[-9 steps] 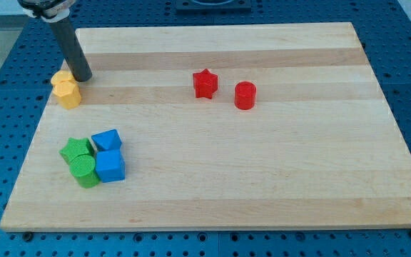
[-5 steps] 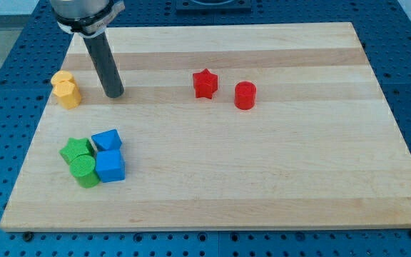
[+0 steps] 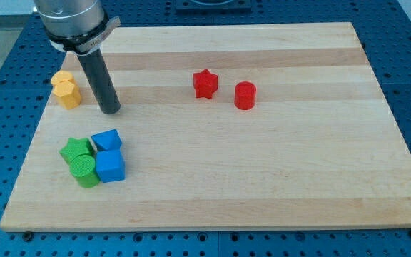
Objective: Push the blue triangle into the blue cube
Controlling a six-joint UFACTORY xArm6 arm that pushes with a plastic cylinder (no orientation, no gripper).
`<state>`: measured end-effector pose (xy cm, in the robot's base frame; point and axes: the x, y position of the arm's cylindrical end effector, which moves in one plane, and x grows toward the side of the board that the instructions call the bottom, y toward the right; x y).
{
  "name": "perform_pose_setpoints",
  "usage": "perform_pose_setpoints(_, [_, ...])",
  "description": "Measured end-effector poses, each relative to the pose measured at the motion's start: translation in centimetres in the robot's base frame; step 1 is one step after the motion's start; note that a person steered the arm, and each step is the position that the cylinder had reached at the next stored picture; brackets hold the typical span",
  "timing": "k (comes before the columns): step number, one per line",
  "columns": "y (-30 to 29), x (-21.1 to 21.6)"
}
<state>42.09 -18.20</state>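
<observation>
The blue triangle (image 3: 106, 139) lies at the lower left of the wooden board (image 3: 262, 164), touching the blue cube (image 3: 110, 165) just below it. My tip (image 3: 110, 110) rests on the board a short way above the blue triangle and to the right of the yellow blocks, apart from all of them. The dark rod rises from it toward the view's top left.
A green star (image 3: 75, 150) and a green cylinder (image 3: 84, 170) sit against the left side of the blue blocks. Two yellow blocks (image 3: 66, 89) stand together near the left edge. A red star (image 3: 205, 83) and a red cylinder (image 3: 245, 95) sit at upper centre.
My tip moved right from beside the yellow blocks, then down toward the blue triangle. No block has moved.
</observation>
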Motion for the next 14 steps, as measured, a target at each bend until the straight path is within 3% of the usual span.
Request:
perform_pose_setpoints(5, [2.5,3.8])
perform_pose_setpoints(8, [-0.6,4.0])
perform_pose_setpoints(14, [0.2,8.2])
